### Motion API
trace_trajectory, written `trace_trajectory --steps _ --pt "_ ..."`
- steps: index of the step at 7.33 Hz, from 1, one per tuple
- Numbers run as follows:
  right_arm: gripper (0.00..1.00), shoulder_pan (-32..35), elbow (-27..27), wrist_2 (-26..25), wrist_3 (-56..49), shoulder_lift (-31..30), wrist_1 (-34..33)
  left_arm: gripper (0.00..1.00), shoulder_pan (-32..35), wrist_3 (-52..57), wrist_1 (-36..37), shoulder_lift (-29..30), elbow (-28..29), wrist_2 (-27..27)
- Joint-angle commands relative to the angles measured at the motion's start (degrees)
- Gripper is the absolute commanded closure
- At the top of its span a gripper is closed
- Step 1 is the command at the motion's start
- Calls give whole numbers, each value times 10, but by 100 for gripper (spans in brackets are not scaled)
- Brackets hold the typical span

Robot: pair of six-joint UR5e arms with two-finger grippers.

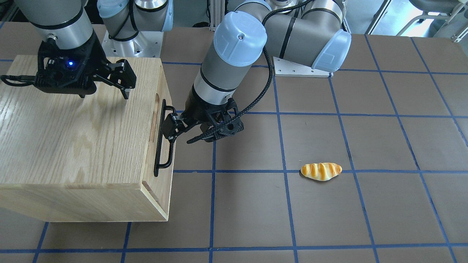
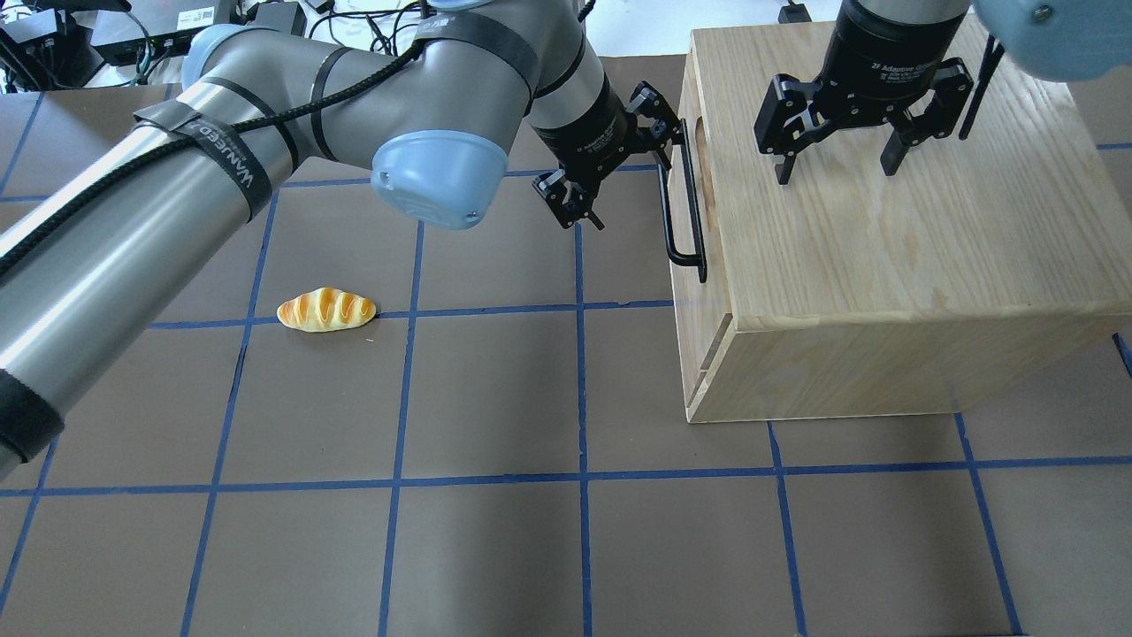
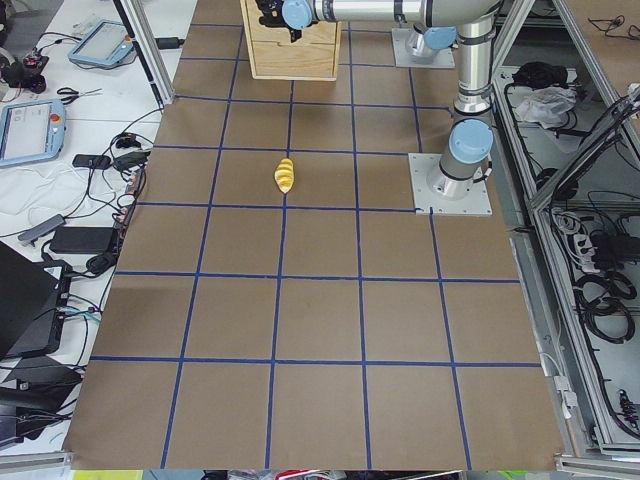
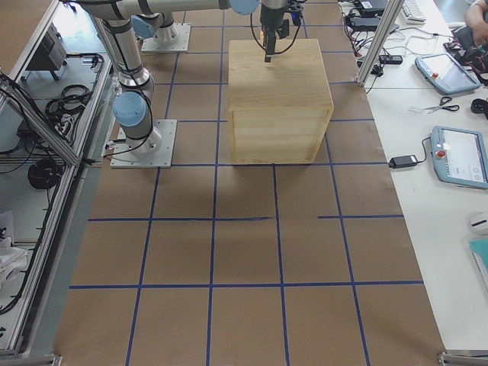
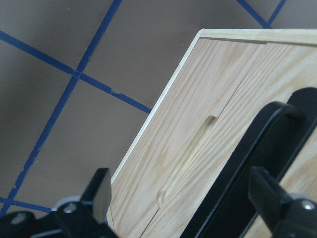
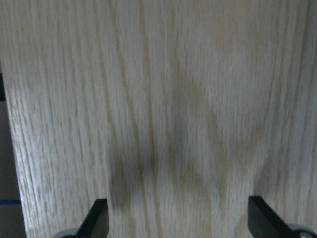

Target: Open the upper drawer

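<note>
The task is at its very start: the upper drawer [image 5: 262, 84] sits fully shut, its front panel flush with the face of the oak-grain cabinet [image 2: 884, 265], and no gap shows along the seam in any view. The cabinet stands on the surface [image 2: 495, 531] on the robot's right side, with the drawer front facing the robot's left.

The left pincer [image 5: 181, 183] is level with the drawer front, its jaws spread wide. In its wrist view the black bar handle [image 2: 685, 208] runs between the two fingers, closer to one of them, with the oval notch [image 5: 190, 158] just beside it. Nothing is clamped yet, so the grasp is not yet made.

The right pincer [image 2: 837, 172] is over the cabinet's top, pointing down, also spread wide and holding nothing. Whether its fingertips touch the wood or hang just above it I cannot tell. If it presses down, it would steady the cabinet during the pull.

What remains, as I judge it, is nearly everything: closing on the handle, then drawing the drawer straight out. A bread roll [image 1: 321, 171] lies well apart and plays no part here.
</note>
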State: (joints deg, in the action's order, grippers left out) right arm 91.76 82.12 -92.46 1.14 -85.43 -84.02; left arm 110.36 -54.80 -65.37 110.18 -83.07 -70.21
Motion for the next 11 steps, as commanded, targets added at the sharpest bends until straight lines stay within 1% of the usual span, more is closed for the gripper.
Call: trace_trajectory --steps 1,8,10,11 --pt "0 -1 0 0 0 0 0 0 0 -14 1 3 -1 25" --pt "0 0 0 0 0 0 0 0 4 28 1 6 -15 19" --pt "0 0 0 0 -1 0 0 0 8 55 0 5 -15 -11" --pt "0 0 0 0 -1 0 0 0 9 92 -2 5 -15 -12"
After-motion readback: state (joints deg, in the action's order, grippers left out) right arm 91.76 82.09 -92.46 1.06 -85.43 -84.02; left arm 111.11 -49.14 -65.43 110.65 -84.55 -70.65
